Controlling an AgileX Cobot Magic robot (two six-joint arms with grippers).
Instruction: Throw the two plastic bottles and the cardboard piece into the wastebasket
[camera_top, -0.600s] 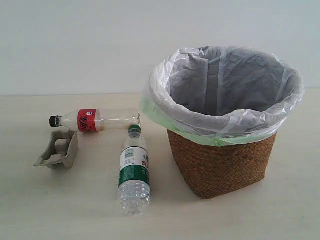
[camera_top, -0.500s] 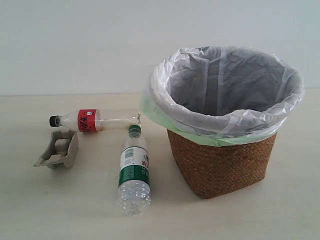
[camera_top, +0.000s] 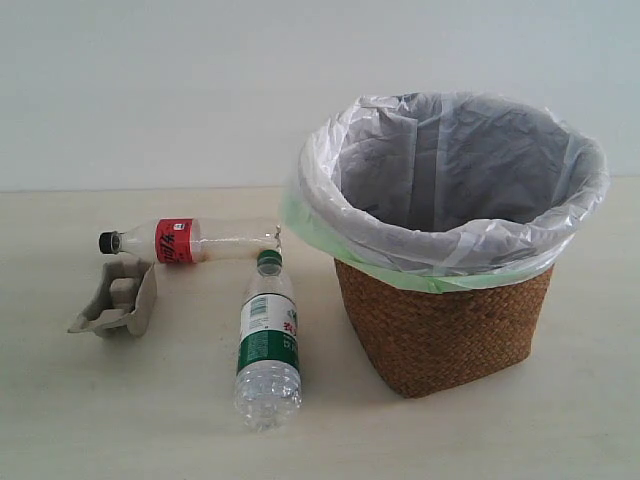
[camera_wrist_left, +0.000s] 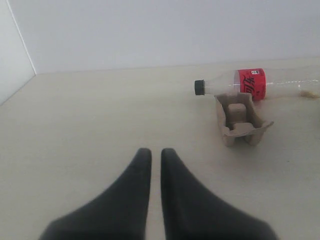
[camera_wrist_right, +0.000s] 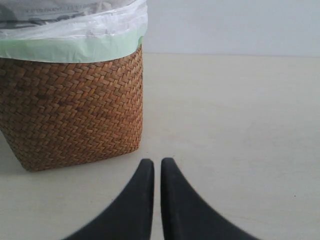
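Pale tabletop meets a white wall. In the exterior view the wicker wastebasket stands on the right. Left of it lie the red-label bottle, the green-label bottle and, just beside the red-label bottle's neck, the cardboard piece.

In the left wrist view the left gripper has its fingers almost pressed together, empty, well apart from both.

In the right wrist view the right gripper is likewise drawn together and empty, near the wastebasket.

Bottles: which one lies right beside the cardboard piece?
The red-labelled bottle with the black cap; the green-capped bottle lies apart from the cardboard piece.
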